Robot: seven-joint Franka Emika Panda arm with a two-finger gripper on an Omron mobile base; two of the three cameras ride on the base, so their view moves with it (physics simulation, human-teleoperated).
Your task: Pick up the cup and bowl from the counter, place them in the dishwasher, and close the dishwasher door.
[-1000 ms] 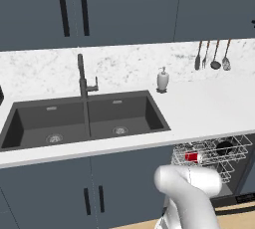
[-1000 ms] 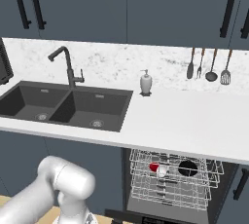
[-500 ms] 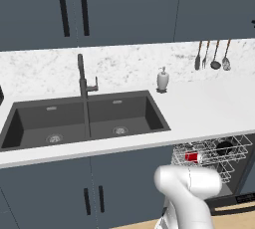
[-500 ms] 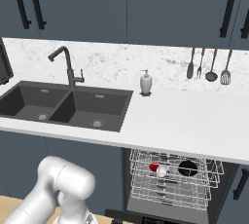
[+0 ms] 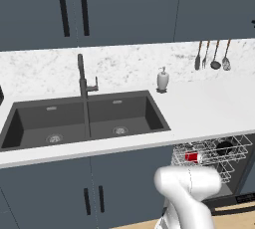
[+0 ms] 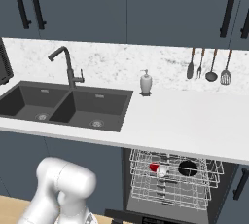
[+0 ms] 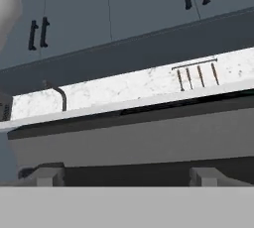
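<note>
Dishwasher [image 6: 170,179] stands open at right, below the counter [image 6: 194,121]; on its pulled-out rack sit the red cup [image 6: 156,168] at left and the dark bowl [image 6: 187,168] beside it. Loading looks done; shutting the door appears left. Gripper [image 7: 126,176] low, jaws released.

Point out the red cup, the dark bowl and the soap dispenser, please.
red cup [image 6: 156,168]: right base view, its red side, in the rack.
dark bowl [image 6: 187,168]: right base view, its dark inside.
soap dispenser [image 6: 146,83]: right base view, its white body.
</note>
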